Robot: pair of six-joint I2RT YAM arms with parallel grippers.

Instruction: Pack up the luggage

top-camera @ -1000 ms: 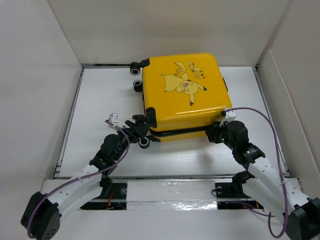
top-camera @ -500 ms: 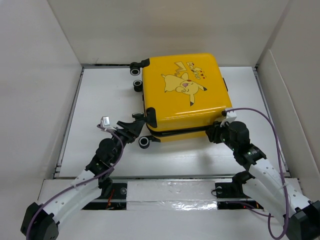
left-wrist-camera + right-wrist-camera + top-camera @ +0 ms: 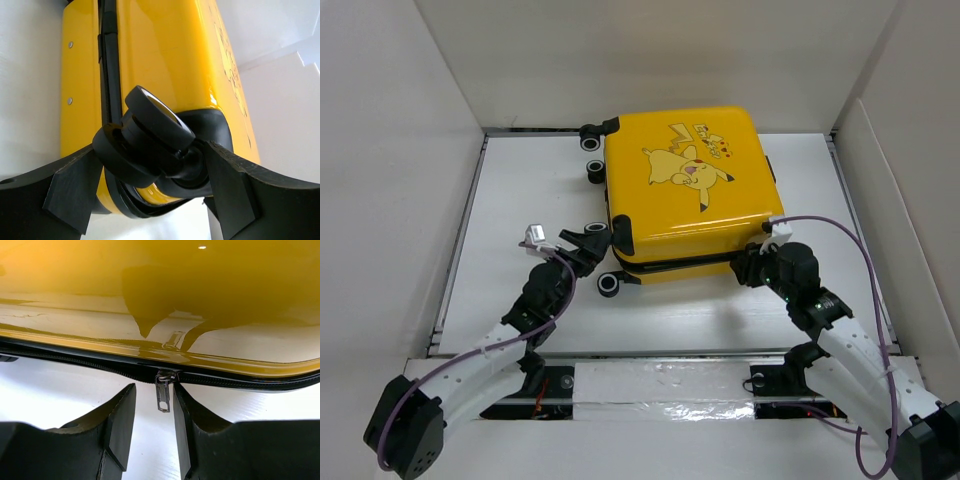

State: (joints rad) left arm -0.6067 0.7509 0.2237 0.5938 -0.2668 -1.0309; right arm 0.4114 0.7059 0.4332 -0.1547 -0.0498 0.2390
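Observation:
The luggage is a yellow hard-shell suitcase with a cartoon print, lying flat and closed at the back middle of the white table. My left gripper is at its near left corner, jaws wide apart, with a black wheel between the fingers. My right gripper is at the near right corner. In the right wrist view it stands open around the metal zipper pull, which hangs from the black zipper seam close to the right finger.
White walls box the table in on the left, back and right. Two more black wheels stick out at the suitcase's far left corner. A shiny taped strip runs along the near edge between the arm bases.
My left gripper has pulled slightly back and left off the near wheel, and its jaws have widened. The right gripper and the suitcase have stayed put.

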